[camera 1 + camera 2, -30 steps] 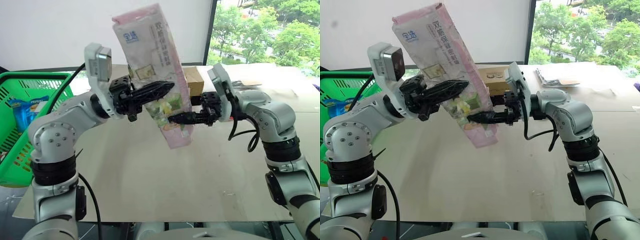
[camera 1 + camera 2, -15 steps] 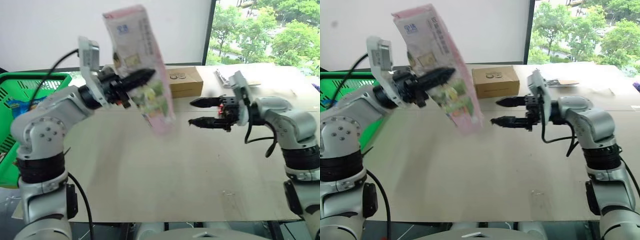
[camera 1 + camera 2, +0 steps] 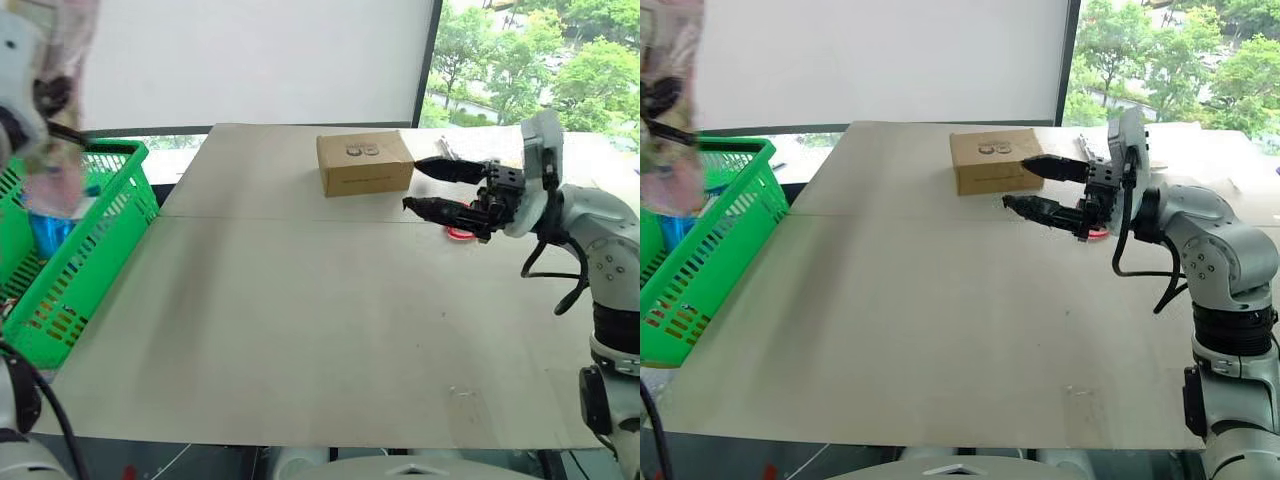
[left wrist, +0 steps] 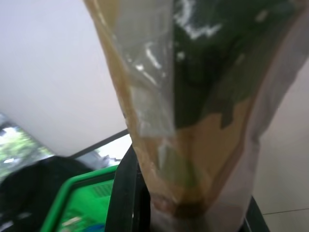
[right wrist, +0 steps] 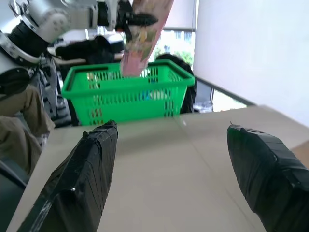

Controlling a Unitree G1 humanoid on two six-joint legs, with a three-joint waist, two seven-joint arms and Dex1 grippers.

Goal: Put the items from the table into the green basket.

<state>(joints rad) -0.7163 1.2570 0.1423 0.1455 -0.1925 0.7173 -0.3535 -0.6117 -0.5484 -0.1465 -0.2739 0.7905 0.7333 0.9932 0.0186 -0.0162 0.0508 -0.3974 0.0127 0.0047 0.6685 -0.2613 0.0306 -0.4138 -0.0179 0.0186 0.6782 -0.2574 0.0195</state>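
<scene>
The left gripper (image 5: 137, 19) is clamping its black fingers (image 4: 126, 203) tight on the carton pack (image 5: 142, 36), holding the long pink-and-green pack roughly upright with its lower end hanging just above the open top of the green basket (image 3: 95, 255). The basket is sitting off the table's left edge, beside the middle-to-far part of that edge, and something blue (image 3: 45, 235), too blurred to name, is lying inside it behind the lattice wall. The right gripper (image 3: 432, 187) is hovering with its jaws spread wide and nothing between them, its two fingers (image 5: 82, 179) pointing across the table (image 3: 300, 330) toward the basket side, above the far-right part of the tabletop. A brown cardboard box (image 3: 365, 163) is resting near the table's far edge, just past the straight seam that is running across the tan surface, and the right fingertips are hanging close beside the box's right end without touching it. Some papers (image 3: 1085, 150) are lying farther back toward the far-right corner.
</scene>
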